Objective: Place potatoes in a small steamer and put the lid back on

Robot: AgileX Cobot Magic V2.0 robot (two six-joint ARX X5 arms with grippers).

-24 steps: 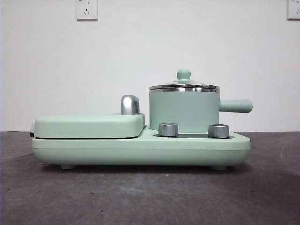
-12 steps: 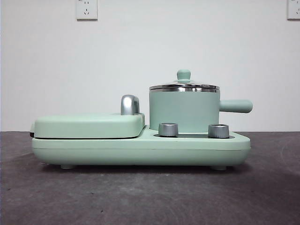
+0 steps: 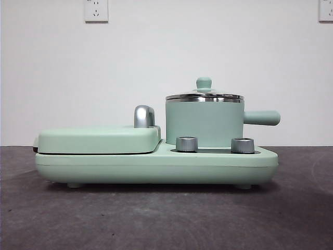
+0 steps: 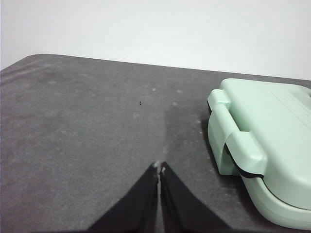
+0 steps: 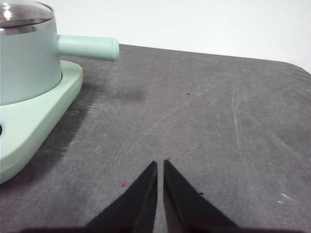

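The small steamer [image 3: 204, 124] is a mint-green pot with a steel rim, standing on the right half of a mint-green cooker base [image 3: 156, 166]. Its side handle [image 3: 261, 117] points right. The glass lid [image 3: 204, 96] with a green knob sits on the pot. In the right wrist view the small steamer [image 5: 26, 60] and lid [image 5: 22, 13] stand off to one side of my right gripper [image 5: 160, 163], which is shut over bare table. My left gripper [image 4: 160, 166] is shut too, beside the closed grill plate [image 4: 272, 141]. No potatoes show in any view.
A flat mint-green grill plate [image 3: 99, 139] with a chrome handle [image 3: 144, 116] fills the cooker's left half. Two steel dials [image 3: 187, 144] [image 3: 242, 145] sit on the front of the base. Dark grey table [image 3: 166, 219] lies around it, a white wall behind.
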